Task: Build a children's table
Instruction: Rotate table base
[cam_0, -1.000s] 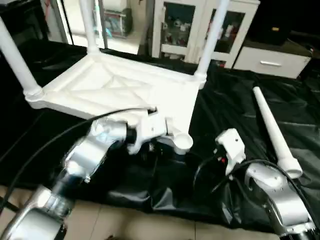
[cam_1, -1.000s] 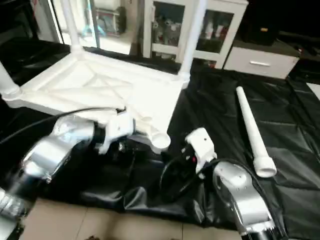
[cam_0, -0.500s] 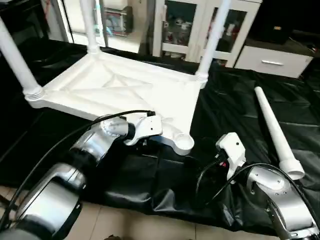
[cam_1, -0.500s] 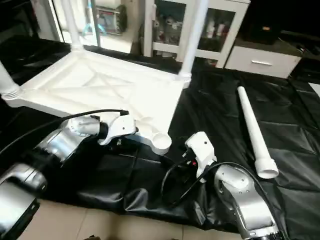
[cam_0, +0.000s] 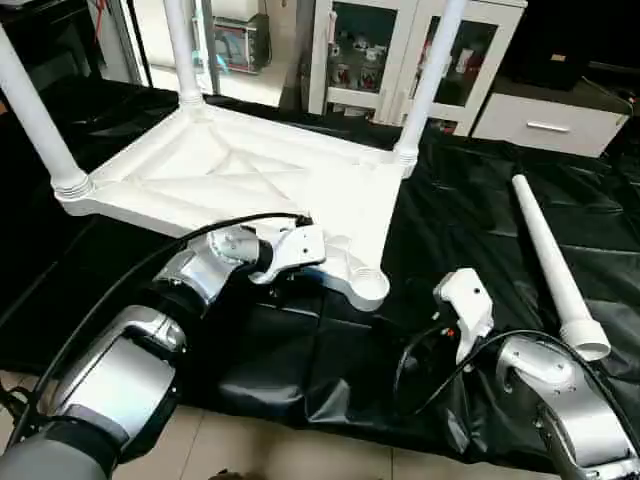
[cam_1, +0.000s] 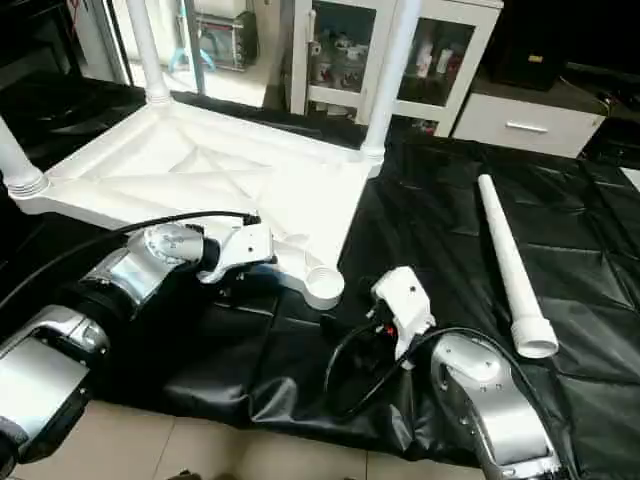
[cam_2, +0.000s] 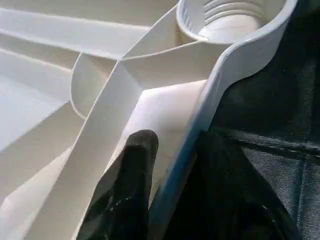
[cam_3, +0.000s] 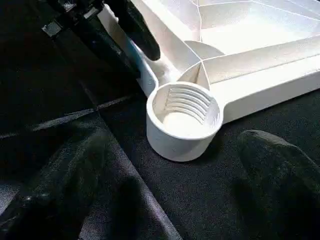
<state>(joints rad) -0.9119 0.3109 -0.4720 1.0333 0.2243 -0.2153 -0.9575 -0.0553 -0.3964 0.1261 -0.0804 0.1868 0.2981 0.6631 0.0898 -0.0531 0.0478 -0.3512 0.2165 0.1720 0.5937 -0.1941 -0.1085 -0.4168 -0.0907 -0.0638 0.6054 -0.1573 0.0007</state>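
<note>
The children's table top (cam_0: 250, 170) lies upside down on the black sheet (cam_0: 480, 200). Three white legs (cam_0: 35, 110) (cam_0: 182, 50) (cam_0: 425, 85) stand upright in its corner sockets. The near corner socket (cam_0: 367, 287) is empty, and its inner thread shows in the right wrist view (cam_3: 184, 112). The fourth leg (cam_0: 550, 260) lies loose on the sheet to the right. My left gripper (cam_2: 177, 145) is shut on the top's rim beside that socket, one finger (cam_2: 135, 175) inside and one outside. My right gripper (cam_3: 170, 150) is open, its fingers (cam_3: 65, 185) spread wide just short of the socket.
A white glass-door cabinet (cam_0: 390, 50) and a white drawer unit (cam_0: 545, 120) stand behind the sheet. Tiled floor (cam_0: 260, 450) runs along the sheet's near edge. Black cables loop over both forearms.
My left gripper's fingers have drawn in onto the top's rim, and the left hand has dropped lower. The right arm has barely moved. The camera has shifted slightly.
</note>
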